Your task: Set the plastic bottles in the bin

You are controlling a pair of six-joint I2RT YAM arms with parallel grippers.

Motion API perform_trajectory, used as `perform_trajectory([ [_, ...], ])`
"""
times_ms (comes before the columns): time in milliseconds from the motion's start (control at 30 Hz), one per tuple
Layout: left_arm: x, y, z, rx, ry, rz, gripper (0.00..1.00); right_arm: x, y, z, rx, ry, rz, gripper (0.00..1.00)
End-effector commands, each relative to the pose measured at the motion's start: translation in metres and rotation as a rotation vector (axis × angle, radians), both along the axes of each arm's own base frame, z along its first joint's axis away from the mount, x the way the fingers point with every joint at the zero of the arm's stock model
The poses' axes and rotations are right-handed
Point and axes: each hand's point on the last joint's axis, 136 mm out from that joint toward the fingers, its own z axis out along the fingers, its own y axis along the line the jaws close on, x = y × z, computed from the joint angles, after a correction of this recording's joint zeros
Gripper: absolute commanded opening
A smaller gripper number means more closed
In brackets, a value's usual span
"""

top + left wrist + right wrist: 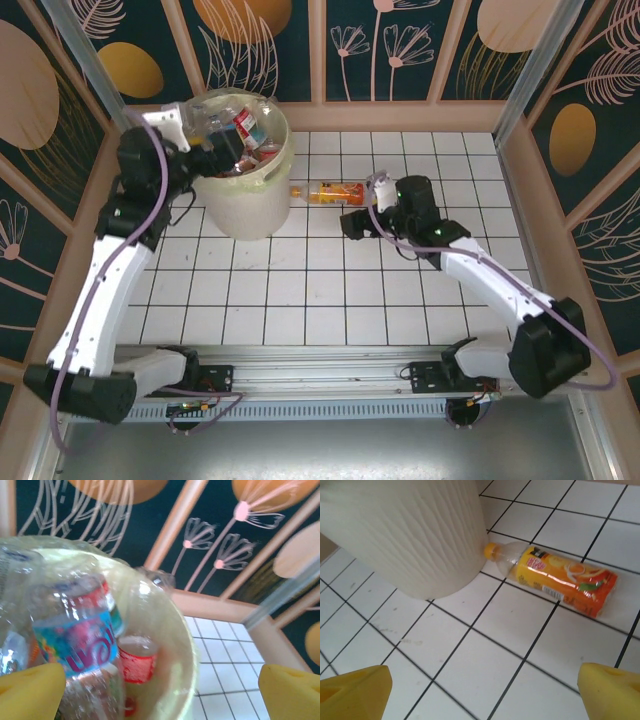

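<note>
**Item 1.** Large round pale cream plastic bin (pixel 240 205) with a translucent yellowish liner. It stands on the white tiled counter (pixel 300 290), at about 10 o'clock in the top view. Its ribbed wall (pixel 410 530) shows in the right wrist view.

**Item 2.** Heap of clear plastic bottles (pixel 245 125) inside the bin, reaching the rim. The left wrist view picks out a blue-and-pink-labelled bottle (pixel 75 635) at 9 o'clock. A smaller red-labelled bottle (pixel 137 665) lies just beside it and lower. Both lie within the bin's rim (pixel 182 645).

**Item 3.** Clear plastic bottle with orange label and orange cap (pixel 335 192) (pixel 560 582). It lies on its side on the counter at the bin's 3 o'clock, cap toward the bin wall. Cap just beside the wall; whether they touch I cannot tell.

**Item 4.** Left end effector (pixel 210 150) (pixel 160 692), over the bin at its 9 o'clock rim. Yellow fingertips (pixel 30 690) spread wide, pinching nothing.

**Item 5.** Right end effector (pixel 355 222) (pixel 485 692), above the counter at 5 o'clock of the orange-labelled bottle, near it and apart. Yellow fingertips (pixel 355 690) spread wide, nothing between them.
</note>
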Motion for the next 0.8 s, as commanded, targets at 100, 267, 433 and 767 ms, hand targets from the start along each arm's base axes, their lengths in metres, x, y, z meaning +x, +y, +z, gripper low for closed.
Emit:
perform_trajectory([
  [100,-0.059,-0.036,-0.031,-0.071,-0.037,-0.237,0.99,0.038,0.002,0.001,-0.075,-0.027,0.091,0.99],
  [267,-0.088,-0.063,-0.068,-0.146,0.016,-0.366,0.99,0.073,0.003,-0.025,-0.182,0.02,0.096,0.99],
  [433,-0.104,-0.084,-0.096,-0.267,0.032,-0.44,0.99,0.101,0.006,-0.046,-0.224,0.045,0.093,0.99],
  [767,-0.107,-0.095,-0.122,-0.251,0.068,-0.472,0.99,0.149,0.008,-0.081,-0.314,0.027,0.034,0.97],
])
